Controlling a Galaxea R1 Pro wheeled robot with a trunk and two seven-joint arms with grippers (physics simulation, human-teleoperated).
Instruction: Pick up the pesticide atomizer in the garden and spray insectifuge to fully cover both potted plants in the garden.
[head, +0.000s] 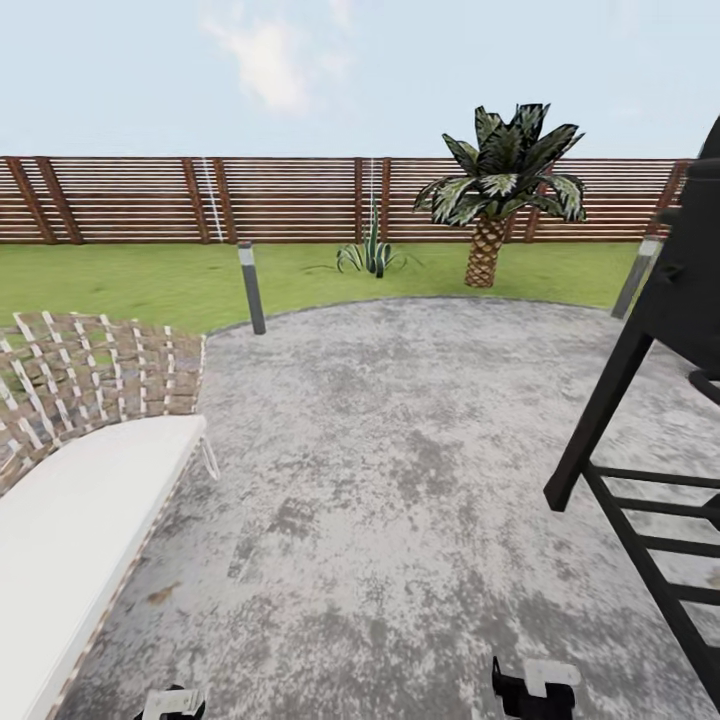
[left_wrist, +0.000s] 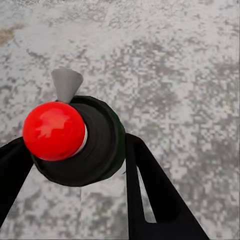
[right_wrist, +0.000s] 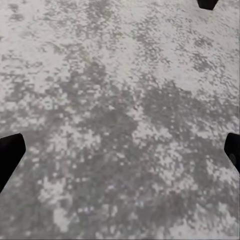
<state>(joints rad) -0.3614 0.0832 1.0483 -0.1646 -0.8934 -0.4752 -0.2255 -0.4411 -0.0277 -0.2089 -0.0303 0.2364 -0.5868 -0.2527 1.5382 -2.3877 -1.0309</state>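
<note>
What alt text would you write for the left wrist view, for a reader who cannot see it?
The left gripper holds the pesticide atomizer between its black fingers, seen from above: a red knob, a dark round top and a grey nozzle. Below lies the grey speckled paving.

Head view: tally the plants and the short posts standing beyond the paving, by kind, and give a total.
Palm: 1
Spiky striped-leaf plant: 1
Short posts: 2
Total: 4
</note>
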